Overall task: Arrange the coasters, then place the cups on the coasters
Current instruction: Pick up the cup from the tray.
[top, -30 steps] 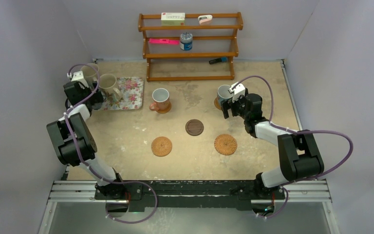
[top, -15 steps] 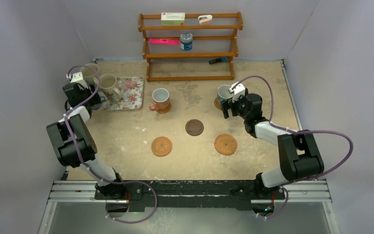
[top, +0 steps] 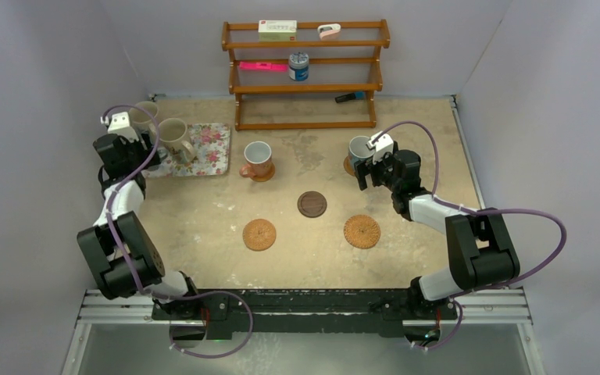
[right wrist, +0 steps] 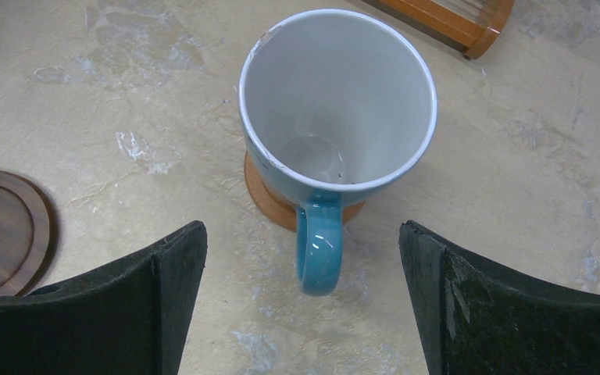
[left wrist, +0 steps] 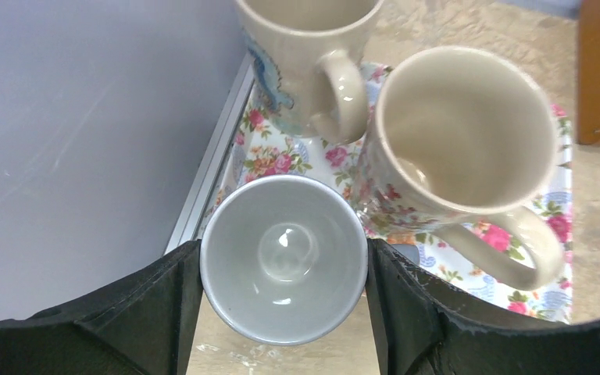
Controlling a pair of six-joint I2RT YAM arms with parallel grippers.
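Plainly, the small grey-white cup (left wrist: 281, 226) was gripped on both sides by the left claw (left wrist: 283, 266); the right claw (right wrist: 301, 233) was held wide open, the blue cup (right wrist: 336, 109) just ahead, untouched.

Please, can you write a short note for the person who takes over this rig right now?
Left pincer: shut on the small grey mug, by the near left corner of the flowered tray.
Right pincer: open, a finger on each side of the blue mug, not touching it.
Done: the blue mug and the orange mug each stand on a coaster.
Left: the dark coaster and two woven coasters are free. They need the small grey mug and the two cream mugs on the tray.
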